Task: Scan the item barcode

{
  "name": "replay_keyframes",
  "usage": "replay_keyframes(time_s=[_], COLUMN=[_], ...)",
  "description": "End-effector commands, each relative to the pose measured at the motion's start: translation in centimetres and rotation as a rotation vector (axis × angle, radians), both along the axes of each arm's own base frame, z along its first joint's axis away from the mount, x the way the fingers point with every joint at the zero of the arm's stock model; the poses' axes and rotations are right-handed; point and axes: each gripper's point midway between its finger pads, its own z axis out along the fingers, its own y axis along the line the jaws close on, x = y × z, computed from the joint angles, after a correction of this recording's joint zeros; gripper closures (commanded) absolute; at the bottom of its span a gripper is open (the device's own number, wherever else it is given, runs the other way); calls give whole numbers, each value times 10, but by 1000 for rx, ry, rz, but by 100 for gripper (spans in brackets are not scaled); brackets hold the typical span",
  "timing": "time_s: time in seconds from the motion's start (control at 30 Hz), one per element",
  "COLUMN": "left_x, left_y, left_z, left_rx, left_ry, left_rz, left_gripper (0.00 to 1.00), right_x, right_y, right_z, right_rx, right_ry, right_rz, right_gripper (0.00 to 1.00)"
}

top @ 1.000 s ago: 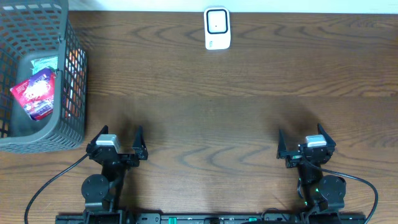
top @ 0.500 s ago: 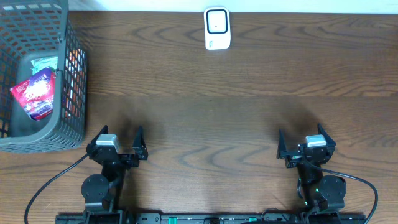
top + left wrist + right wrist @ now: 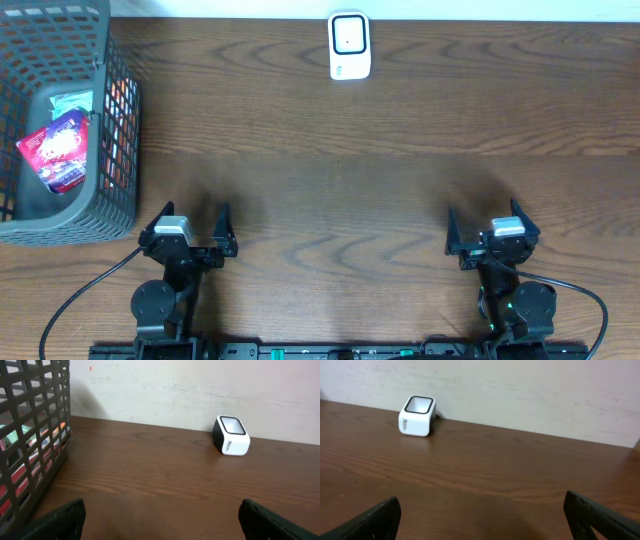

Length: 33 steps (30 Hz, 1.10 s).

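From overhead, the left hand point(image 3: 194, 215) and the right hand point(image 3: 483, 215) sit at the near edge of the surface point(image 3: 400, 150), well apart from each other, both spread wide and holding nothing. The item to be scanned, a red and purple pouch point(image 3: 60, 150), lies inside the basket point(image 3: 122, 150) at the far left, on top of other packets point(image 3: 70, 100). The scanner point(image 3: 349, 45) stands at the far edge near the middle, well apart from the basket and from both hands. In the left wrist view the basket's mesh fills the left side, with coloured packets showing through it. The scanner sits ahead and to the right against the wall point(image 3: 165, 390). The hand's fingers point(image 3: 55, 522) show only at the bottom corners, far apart, with bare wood between them. In the right wrist view the scanner is ahead to the left and no item is in sight. This hand's tips likewise frame the bottom corners with nothing between them. By my reading the task has not begun, and no item has been lifted or brought to the scanner. Reaching into the basket, gripping the pouch, carrying it across and turning its barcode to the scanner's window all remain. The left hand looks the nearer one to the basket.
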Motion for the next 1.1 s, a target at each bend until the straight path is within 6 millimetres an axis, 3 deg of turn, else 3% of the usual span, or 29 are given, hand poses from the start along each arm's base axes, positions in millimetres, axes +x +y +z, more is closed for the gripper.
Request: replay_keyframes(time_s=[0.0, 0.2, 0.3, 0.5, 0.7, 0.87, 0.97, 1.07], left_x=[-1, -1, -3, -18, -19, -32, -34, -36], left_y=[-6, -6, -17, -61, -64, -85, -89, -91], left_z=[-15, -15, -14, -9, -9, -7, 4, 32], left_rx=[-16, -16, -103, -559, -619, -655, -641, -614], left_ry=[44, 44, 54, 182, 205, 256, 216, 107], left_rz=[-31, -31, -90, -303, -311, -447, -495, -544], left_gripper=[2, 2, 2, 2, 2, 2, 2, 2], right_x=[0, 0, 0, 0, 0, 0, 0, 0], right_y=[-1, -1, -1, -1, -1, -1, -1, -1], right_z=[-2, -2, -2, -2, -2, -2, -2, -2], right_rx=[-16, -16, -16, -16, -16, -16, -16, -16], right_ry=[6, 6, 6, 6, 6, 6, 6, 6], right_rz=[-4, -4, -4, -4, -4, -4, -4, -4], right_gripper=[1, 1, 1, 1, 1, 1, 1, 1])
